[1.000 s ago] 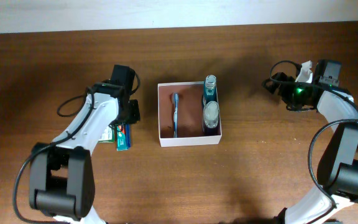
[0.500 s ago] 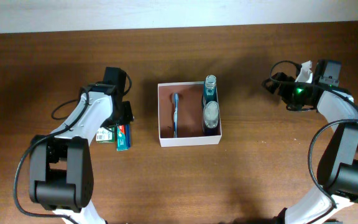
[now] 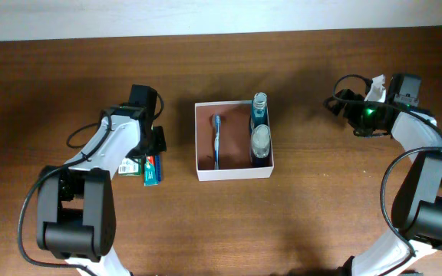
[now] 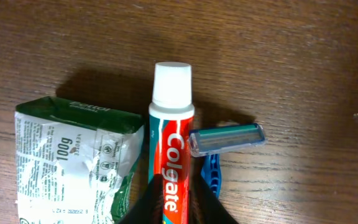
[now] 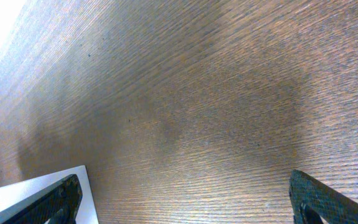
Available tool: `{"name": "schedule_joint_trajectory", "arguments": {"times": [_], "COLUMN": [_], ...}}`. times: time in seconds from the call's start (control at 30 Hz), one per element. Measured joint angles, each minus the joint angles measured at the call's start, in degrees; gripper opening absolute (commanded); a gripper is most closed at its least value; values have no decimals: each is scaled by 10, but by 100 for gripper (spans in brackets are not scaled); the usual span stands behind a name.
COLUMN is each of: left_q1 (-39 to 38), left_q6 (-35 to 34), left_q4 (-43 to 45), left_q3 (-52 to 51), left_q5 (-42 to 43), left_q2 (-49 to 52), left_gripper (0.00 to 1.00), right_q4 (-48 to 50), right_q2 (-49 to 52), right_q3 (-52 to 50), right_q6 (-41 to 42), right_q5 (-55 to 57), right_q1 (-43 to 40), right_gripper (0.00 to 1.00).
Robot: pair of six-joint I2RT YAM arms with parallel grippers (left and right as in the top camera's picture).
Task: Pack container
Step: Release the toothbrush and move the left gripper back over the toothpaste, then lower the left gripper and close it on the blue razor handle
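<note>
The container (image 3: 234, 175), a square white-walled box with a reddish-brown inside, sits mid-table. It holds a blue toothbrush (image 3: 216, 140) and two blue bottles (image 3: 260, 107) along its right wall. My left gripper (image 3: 147, 153) is left of the container; in the left wrist view its fingers (image 4: 176, 200) are just above a red Colgate toothpaste tube (image 4: 171, 137) lying on the table. My right gripper (image 3: 340, 101) is open wide and empty over bare wood (image 5: 185, 199), to the right of the container, whose corner (image 5: 36, 186) shows by one finger.
A green soap packet (image 4: 73, 162) lies touching the tube's left side, also seen from overhead (image 3: 133, 165). A blue razor (image 4: 227, 138) lies against the tube's right side. Dark wooden table all round; a pale wall runs along the back edge.
My left arm shifted left and down toward the toothpaste tube, then held nearly still. The right arm and the container's contents have not moved.
</note>
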Motion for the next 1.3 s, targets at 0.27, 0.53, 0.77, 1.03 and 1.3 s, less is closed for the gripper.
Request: {"name": "schedule_joint_trajectory", "arguments": {"times": [0.27,0.53,0.77,1.03,1.3], "left_q1": [-30,-41,-40,-38,-38], "left_q6": [17,31,37,41,44], "left_q4": [7,10,30,21,-11], "left_q3": [0,0,3,11,24], "left_q5": [11,13,8,4,10], "left_q2": [0,1,34,37,30], "left_gripper": [20,21,20,14,31], "right_q4": [0,0,0,0,0], "right_q2": [0,0,0,0,0], "right_q3": [0,0,0,0,0], "right_q6": [0,-1,0,0,0], "right_q5": [0,0,0,0,0], "right_q1": [0,0,0,0,0], "right_gripper": [99,98,99,98,98]}}
